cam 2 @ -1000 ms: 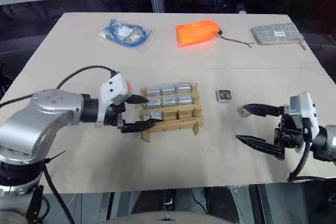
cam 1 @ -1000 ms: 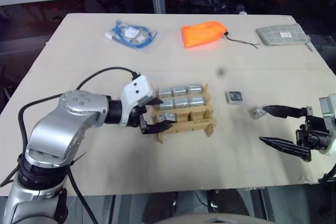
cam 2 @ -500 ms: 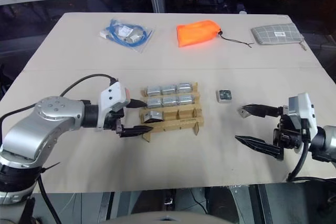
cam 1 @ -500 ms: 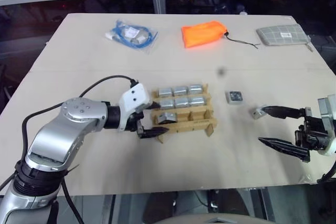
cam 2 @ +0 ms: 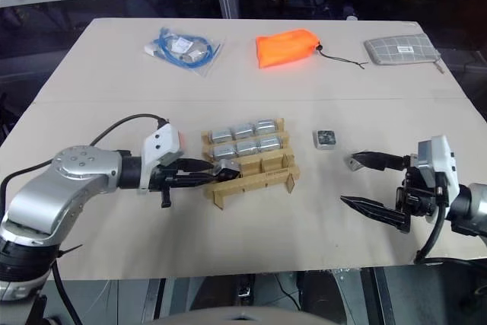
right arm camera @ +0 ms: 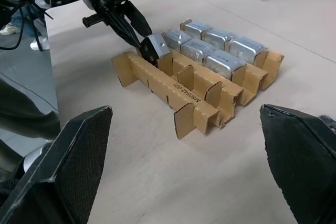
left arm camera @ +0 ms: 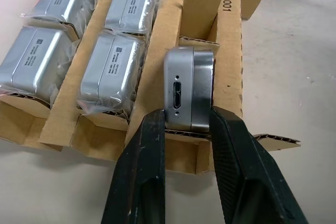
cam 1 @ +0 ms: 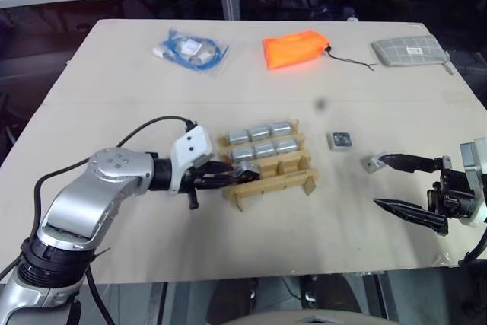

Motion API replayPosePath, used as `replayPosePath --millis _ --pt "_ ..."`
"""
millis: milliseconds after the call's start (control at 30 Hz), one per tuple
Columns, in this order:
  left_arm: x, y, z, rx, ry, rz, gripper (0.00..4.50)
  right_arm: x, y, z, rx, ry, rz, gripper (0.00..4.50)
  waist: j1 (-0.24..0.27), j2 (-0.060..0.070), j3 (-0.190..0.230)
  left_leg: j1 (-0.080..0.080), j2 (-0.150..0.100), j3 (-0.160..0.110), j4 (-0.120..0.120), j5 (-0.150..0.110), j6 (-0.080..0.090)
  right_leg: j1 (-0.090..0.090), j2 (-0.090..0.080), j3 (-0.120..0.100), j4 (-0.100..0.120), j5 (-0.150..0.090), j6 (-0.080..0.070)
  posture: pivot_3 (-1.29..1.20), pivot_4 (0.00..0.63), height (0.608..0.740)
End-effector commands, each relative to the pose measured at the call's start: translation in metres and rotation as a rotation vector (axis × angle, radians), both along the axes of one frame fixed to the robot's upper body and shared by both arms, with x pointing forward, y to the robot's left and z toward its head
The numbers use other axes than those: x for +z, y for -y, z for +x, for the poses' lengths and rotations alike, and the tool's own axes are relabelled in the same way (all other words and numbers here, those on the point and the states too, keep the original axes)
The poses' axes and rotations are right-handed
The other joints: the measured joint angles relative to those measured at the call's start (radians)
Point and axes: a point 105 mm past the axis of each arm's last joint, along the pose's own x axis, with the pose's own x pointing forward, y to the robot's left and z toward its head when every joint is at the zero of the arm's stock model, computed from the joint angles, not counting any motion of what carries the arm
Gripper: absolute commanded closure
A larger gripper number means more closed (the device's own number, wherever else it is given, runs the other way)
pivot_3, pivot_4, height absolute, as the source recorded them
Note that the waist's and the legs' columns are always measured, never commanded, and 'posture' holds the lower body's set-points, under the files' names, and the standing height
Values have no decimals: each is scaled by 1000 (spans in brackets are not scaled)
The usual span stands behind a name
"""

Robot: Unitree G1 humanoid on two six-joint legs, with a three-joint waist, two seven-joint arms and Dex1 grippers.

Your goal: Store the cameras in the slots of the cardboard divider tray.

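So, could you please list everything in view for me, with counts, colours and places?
cardboard divider tray: one, tan, table centre.
cameras in the tray: seven, silver-grey; six fill the two far rows, one sits at the near row's left end.
loose cameras: two, right of the tray.
cable bag: one, blue, far left.
drawstring bag: one, orange, far centre.
checked pouch: one, grey, far right.
left gripper: shut on the near-row camera.
right gripper: open, beside a loose camera.

Tan cardboard divider tray (cam 1: pixel 293 181) — six wrapped silver cameras (cam 1: pixel 262 139) slotted, seventh camera (left arm camera: pixel 189 87) tilted in near-left slot
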Motion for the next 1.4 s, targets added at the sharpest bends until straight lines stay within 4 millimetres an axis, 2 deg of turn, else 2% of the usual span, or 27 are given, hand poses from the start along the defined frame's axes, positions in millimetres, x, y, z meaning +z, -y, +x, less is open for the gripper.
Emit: replayPosePath --millis 33,267,567,733,867,1100,1133,1233,1300,1367,1400 --pt "16 3 0 -50 27 1 3873 6 -4 -3 14 41 5 0 1 0 0 0 0 0 0 0 0 0 0 0 0 0 0 0 150 740" --pt "40 -2 2 -174 -5 148 3873 5 -6 -3 12 44 12 0 0 0 0 0 0 0 0 0 0 0 0 -1 0 0 0 0 150 740" --pt "48 -6 12 -344 16 419 3873 4 -8 -4 -4 52 23 0 1 0 0 -1 0 0 0 0 0 0 1 0 -1 0 0 0 150 740" --pt "47 4 23 -346 26 440 3873 2 -8 -7 -22 51 31 0 0 0 0 -1 0 0 0 0 0 0 1 0 -1 0 0 0 150 740" --pt "46 10 21 -364 23 447 3873 2 -9 -8 -27 52 33 0 -1 0 0 -1 0 0 0 0 0 0 1 0 -1 0 0 0 150 740" --pt "41 9 12 -366 -14 456 3873 3 -7 -6 -30 61 31 0 0 0 0 -1 0 0 0 0 0 0 1 0 -1 0 0 0 150 740" --pt "40 9 11 -365 -16 459 2841 3 -7 -6 -29 63 31 0 -1 0 0 -1 0 0 0 0 0 0 1 0 -1 0 0 0 150 740" --pt "40 8 11 -347 -10 461 1667 4 -7 -5 -27 65 32 0 0 0 0 -1 0 0 0 0 0 0 1 0 -1 0 0 0 150 740" --pt "42 8 13 -335 -3 454 675 4 -8 -5 -24 65 33 0 0 0 0 -1 0 0 0 0 0 0 1 0 0 0 0 0 150 740" --pt "44 10 14 -323 2 442 100 4 -8 -5 -23 65 34 0 0 0 0 -1 0 0 0 0 0 0 1 0 0 0 0 0 150 740" --pt "45 10 15 -316 6 436 100 4 -8 -5 -22 66 34 0 0 0 0 -1 0 0 0 0 0 0 1 0 0 0 0 0 150 740"
